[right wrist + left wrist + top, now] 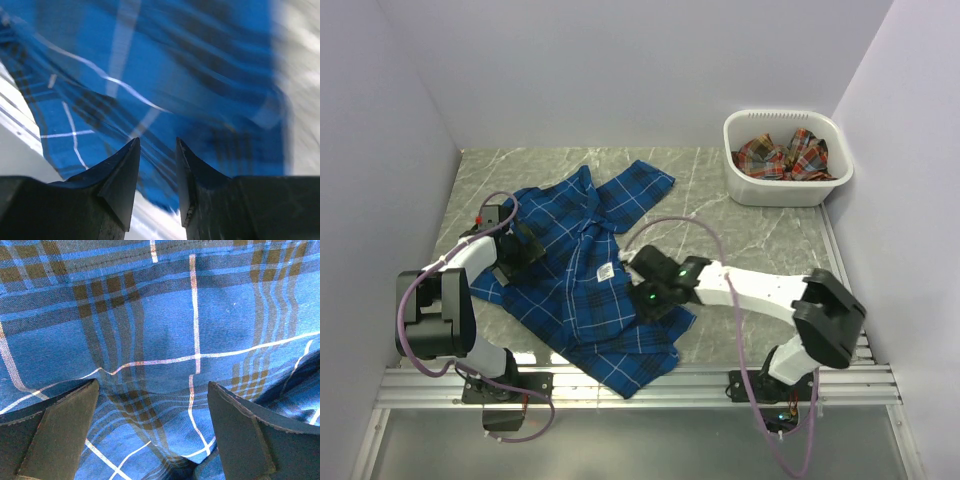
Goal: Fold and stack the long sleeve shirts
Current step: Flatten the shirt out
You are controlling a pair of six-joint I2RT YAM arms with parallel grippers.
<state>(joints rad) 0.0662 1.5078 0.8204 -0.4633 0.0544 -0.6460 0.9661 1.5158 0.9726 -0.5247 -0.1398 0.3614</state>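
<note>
A royal blue plaid long sleeve shirt (575,275) lies spread and rumpled on the grey marbled table, its white neck label (605,271) showing. My left gripper (525,250) hovers low over the shirt's left part, its jaws wide open (152,405) with only flat blue cloth (165,330) below them. My right gripper (645,288) is over the shirt's lower right part, and its fingers (157,145) stand a narrow gap apart. Nothing sits between them, and the blue cloth (190,75) behind is blurred. A red-orange plaid shirt (780,155) lies crumpled in the basket.
The white plastic basket (785,190) stands at the back right by the right wall. Pale walls close in the table (760,235) on the left, back and right. A metal rail (640,385) runs along the near edge by the arm bases.
</note>
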